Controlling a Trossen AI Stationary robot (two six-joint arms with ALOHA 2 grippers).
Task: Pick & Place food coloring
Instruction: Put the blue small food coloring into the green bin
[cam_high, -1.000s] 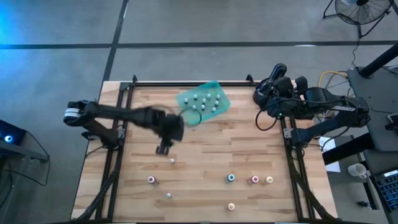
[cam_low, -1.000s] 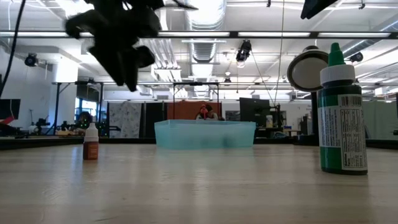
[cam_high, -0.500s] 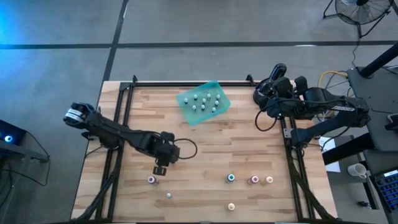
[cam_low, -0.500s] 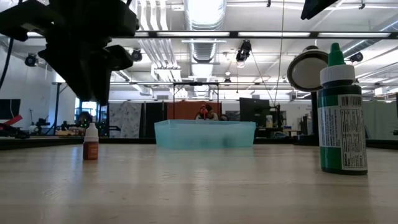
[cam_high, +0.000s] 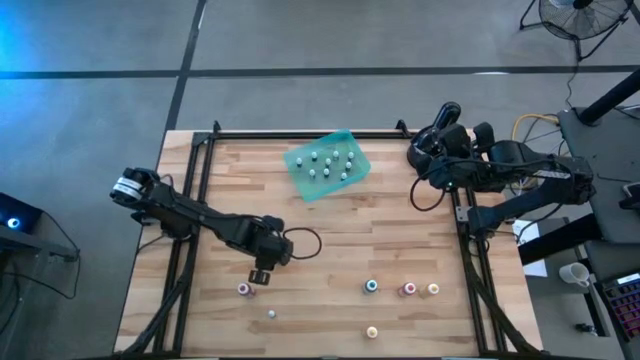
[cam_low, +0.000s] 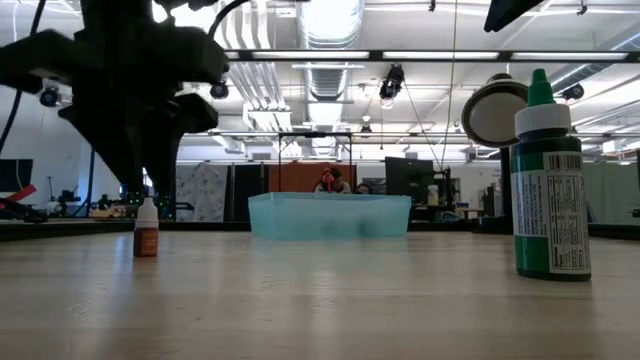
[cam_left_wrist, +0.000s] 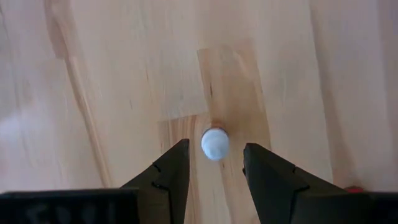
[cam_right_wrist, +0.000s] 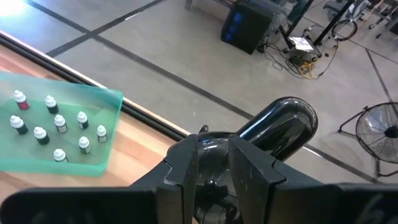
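Note:
A small orange-brown food coloring bottle (cam_low: 146, 238) with a white cap (cam_left_wrist: 214, 144) stands upright on the wooden table. My left gripper (cam_left_wrist: 216, 145) is open and hovers just above it, pointing steeply down, one finger on either side of the cap; in the high view the left gripper (cam_high: 261, 273) hides the bottle. Several more bottles stand in the teal tray (cam_high: 326, 164) at the far middle. My right gripper (cam_high: 432, 150) waits by the far right edge, above a black round device (cam_right_wrist: 283, 124).
Loose bottles stand toward the near edge: a pink one (cam_high: 245, 289), a white-capped one (cam_high: 271, 313), a teal one (cam_high: 371, 286), a pink one (cam_high: 408, 289) and two yellow ones (cam_high: 432, 289). A green bottle (cam_low: 548, 180) stands close to the low camera.
My left gripper has swung from beside the tray toward the table's near edge and come down until its tips are just over the orange-brown bottle's cap. Most of the move fell in the first half second. The bottle has not moved.

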